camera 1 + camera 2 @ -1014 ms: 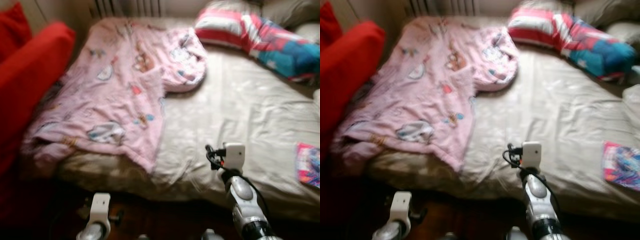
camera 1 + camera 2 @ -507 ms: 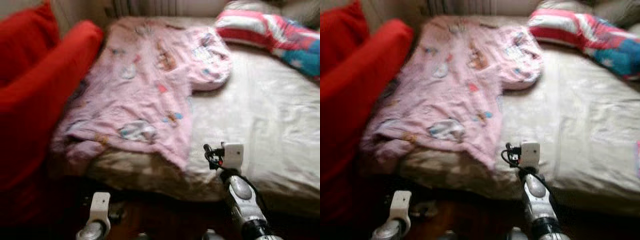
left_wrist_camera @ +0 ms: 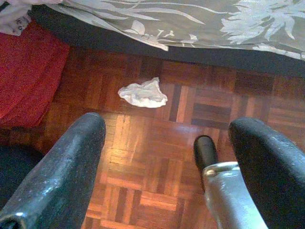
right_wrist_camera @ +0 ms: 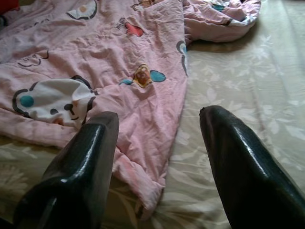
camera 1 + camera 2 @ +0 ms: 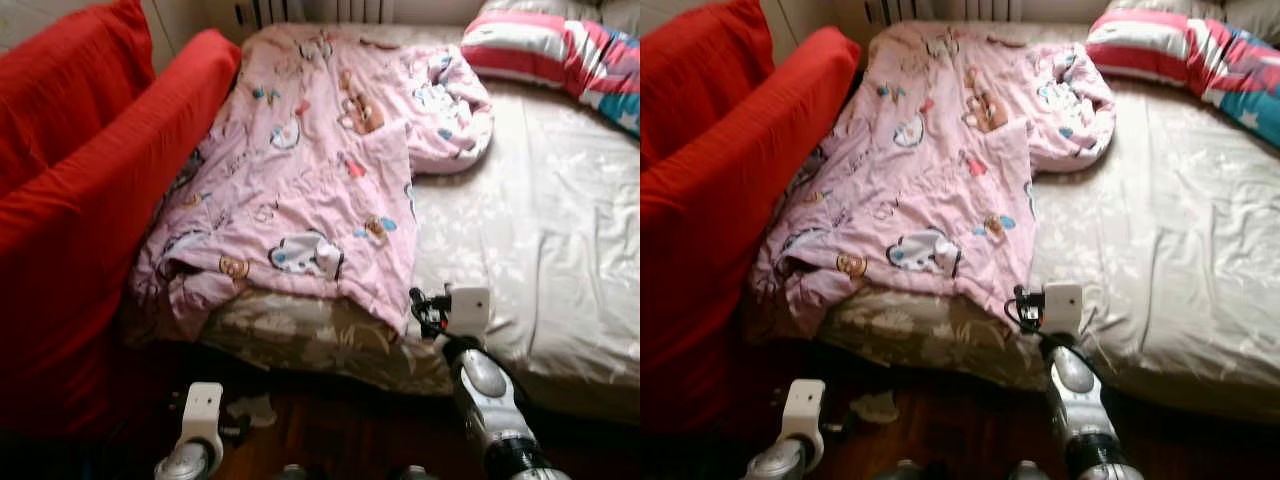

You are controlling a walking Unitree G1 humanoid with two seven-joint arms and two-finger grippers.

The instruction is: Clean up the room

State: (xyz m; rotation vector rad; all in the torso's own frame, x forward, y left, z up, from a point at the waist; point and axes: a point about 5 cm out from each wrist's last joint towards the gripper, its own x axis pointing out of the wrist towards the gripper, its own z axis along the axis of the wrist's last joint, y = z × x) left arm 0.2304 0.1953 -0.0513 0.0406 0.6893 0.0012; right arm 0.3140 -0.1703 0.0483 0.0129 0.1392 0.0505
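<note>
Right pincer point(image 4: 157, 157) raised over the near edge of the bed point(image 5: 540, 250), my two black fingers point(image 4: 76, 167) spread wide with nothing between them; in the wrist view they frame the lower corner of the pink blanket point(image 5: 320, 180) where it meets the beige leaf-patterned sheet point(image 4: 238, 81). Pink blanket lies rumpled across the left half of the bed, printed with cartoon animals, its far end bunched into a fold near the middle of the mattress, its near corner hanging just over the bed's front edge. Left side of the blanket is pressed against the red sofa point(image 5: 90, 190), which stands touching the bed. Striped red, white and blue pillow point(image 5: 560, 50) at the far right of the bed, almost touching the blanket. Left pincer point(image 3: 167, 167) hangs low by the floor, fingers point(image 3: 62, 176) spread, holding nothing, pointing down at the dark parquet floor point(image 3: 143, 152). Crumpled white tissue point(image 3: 143, 93) on the parquet just in front of the bed's hanging sheet, near the sofa's base; from the head it shows as a pale scrap point(image 5: 250, 408) beside my left wrist. Radiator point(image 5: 310, 10) along the wall past the head of the bed
</note>
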